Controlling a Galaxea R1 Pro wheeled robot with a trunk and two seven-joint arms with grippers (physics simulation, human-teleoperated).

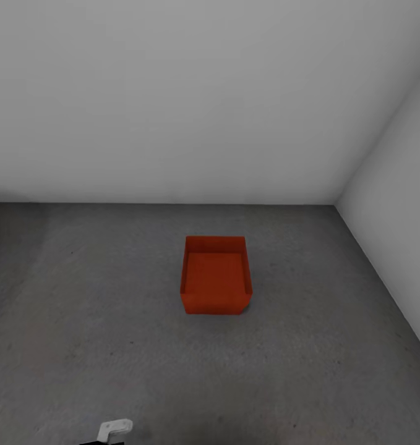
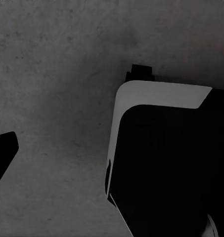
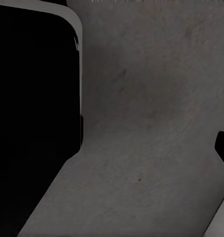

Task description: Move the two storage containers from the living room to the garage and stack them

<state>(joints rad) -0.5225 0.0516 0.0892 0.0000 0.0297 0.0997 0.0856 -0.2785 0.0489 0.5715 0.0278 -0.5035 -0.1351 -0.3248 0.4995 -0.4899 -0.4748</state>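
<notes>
One orange-red storage container [image 1: 215,276] upright on grey concrete floor [image 1: 80,321]; claw states beyond telling.

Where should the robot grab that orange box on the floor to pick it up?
Probably from above, pinching one thin side wall of the storage container. It sits upright with its top open and rim bare, on the concrete floor.

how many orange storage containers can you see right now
1. A single storage container sits upright and open-topped on the grey concrete floor, near the middle of the head view, away from both walls. The second container may be elsewhere, out of frame.
</notes>
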